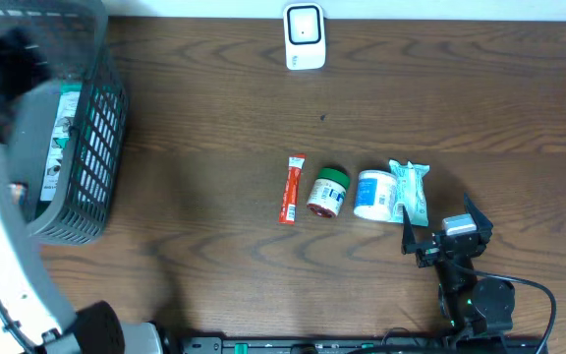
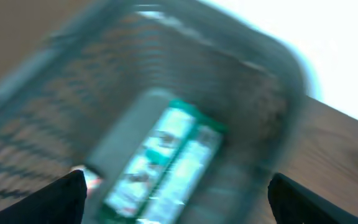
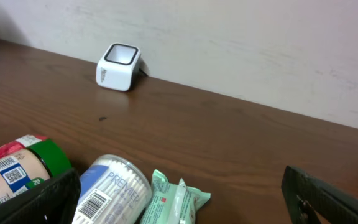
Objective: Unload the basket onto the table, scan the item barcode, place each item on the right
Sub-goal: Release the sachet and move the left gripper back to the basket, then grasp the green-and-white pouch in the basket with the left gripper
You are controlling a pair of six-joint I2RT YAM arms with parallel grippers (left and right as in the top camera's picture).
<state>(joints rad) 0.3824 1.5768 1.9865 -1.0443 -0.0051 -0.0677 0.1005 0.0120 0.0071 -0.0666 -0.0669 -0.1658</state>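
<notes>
Left fingers [image 2: 61,199] and right fingers [image 3: 33,199] spread, empty; green box [image 2: 166,162] lies lengthwise along basket [image 2: 260,87].

Surface: dark brown wood-grain bench [image 1: 195,88]
Container: grey plastic mesh basket [image 1: 101,128], on the bench's left end
Backdrop: plain white wall [image 3: 241,37]

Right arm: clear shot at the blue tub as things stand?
Probably yes. The right pincer stands open close by, and nothing covers the tub, though the green pack crowds the side nearest the arm.

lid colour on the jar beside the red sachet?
Green. The lid shows best in the overhead view.
</notes>
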